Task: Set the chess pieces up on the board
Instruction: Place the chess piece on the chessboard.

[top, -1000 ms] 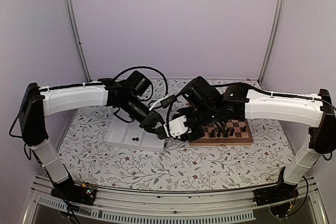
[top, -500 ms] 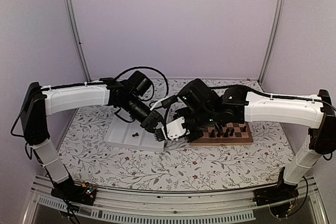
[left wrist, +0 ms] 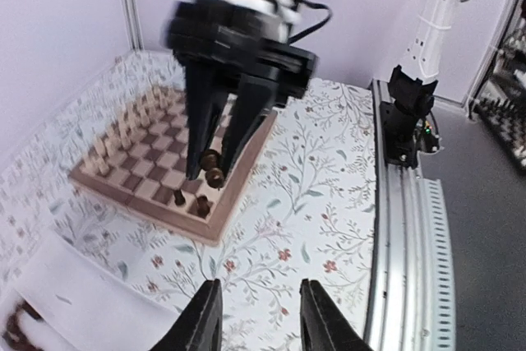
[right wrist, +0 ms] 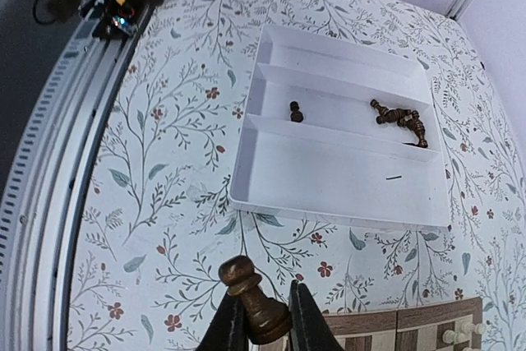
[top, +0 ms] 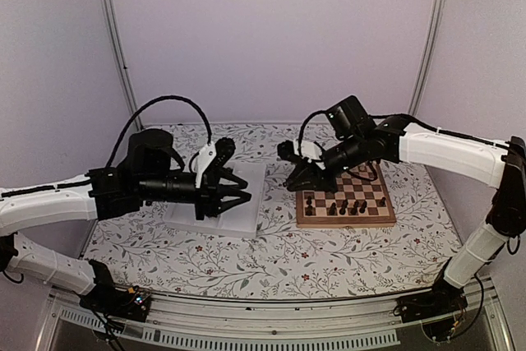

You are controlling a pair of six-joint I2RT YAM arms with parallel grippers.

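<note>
Arms have split apart since meeting mid-table. Right gripper (right wrist: 261,324) now pinches a dark chess piece (right wrist: 250,295) above the board (top: 345,223), at its 9 o'clock edge. Left gripper (left wrist: 257,318), spread and empty, sits back over the tray (top: 256,177). Handover looks done; passing the piece back to the left gripper comes next.

Glossy dark wooden chess piece (right wrist: 251,293), matt wooden board (top: 345,221), smooth white plastic tray (right wrist: 329,174).
</note>
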